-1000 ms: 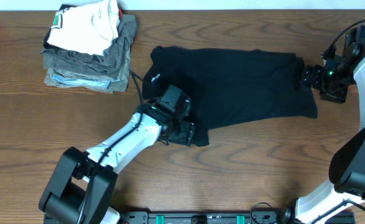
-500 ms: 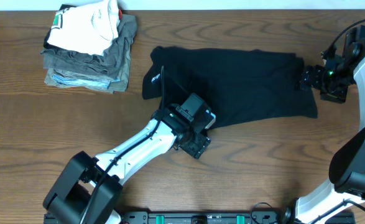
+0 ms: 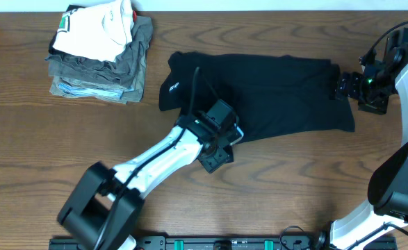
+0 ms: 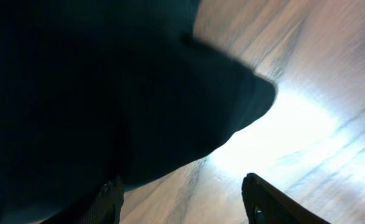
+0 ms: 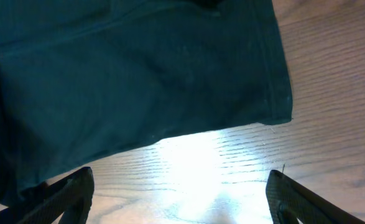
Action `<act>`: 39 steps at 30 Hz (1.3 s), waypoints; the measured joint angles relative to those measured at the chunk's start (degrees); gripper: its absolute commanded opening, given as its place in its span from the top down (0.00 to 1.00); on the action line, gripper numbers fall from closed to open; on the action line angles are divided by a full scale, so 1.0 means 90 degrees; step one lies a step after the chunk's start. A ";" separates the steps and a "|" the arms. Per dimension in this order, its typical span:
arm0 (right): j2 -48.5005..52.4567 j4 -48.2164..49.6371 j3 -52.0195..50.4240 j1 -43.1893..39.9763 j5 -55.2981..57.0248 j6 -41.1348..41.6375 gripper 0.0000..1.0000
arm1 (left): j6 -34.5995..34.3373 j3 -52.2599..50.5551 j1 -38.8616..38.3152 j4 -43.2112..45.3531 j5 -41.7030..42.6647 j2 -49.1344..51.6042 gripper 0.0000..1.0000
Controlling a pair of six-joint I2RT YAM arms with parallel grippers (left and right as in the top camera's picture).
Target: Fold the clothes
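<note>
The black garment [image 3: 273,94] lies spread flat across the middle of the table, with small white logo lettering [image 3: 172,87] near its left end. My left gripper [image 3: 219,142] is at the garment's front edge, left of centre. In the left wrist view it [image 4: 185,205] is open and empty, with the black garment [image 4: 107,93] filling the upper left. My right gripper [image 3: 343,89] is at the garment's right edge. In the right wrist view it [image 5: 182,199] is open over bare wood, just off the garment's hem [image 5: 138,81].
A stack of folded white, grey-olive and light blue garments [image 3: 99,55] sits at the back left. The wooden table [image 3: 294,187] shows in front of the garment. The table's far edge runs just behind the stack.
My left gripper has moved to the right along the garment's front edge and turned. The right arm and the garment's right end have not moved.
</note>
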 measured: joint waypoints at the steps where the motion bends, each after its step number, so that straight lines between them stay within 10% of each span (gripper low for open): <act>1: 0.0000 0.0010 0.0000 0.0000 0.0000 0.0000 0.13 | 0.0068 0.0000 0.0000 -0.0019 -0.0007 0.0097 0.38; 34: 0.0000 0.0039 0.0000 0.0000 0.0000 0.0000 0.12 | 0.0794 -0.0007 0.0000 0.0483 -0.0032 0.0546 0.48; 39: 0.0000 0.0029 0.0000 0.0000 0.0000 0.0000 0.13 | 0.0767 -0.0007 0.0000 0.0359 -0.0070 0.0546 0.94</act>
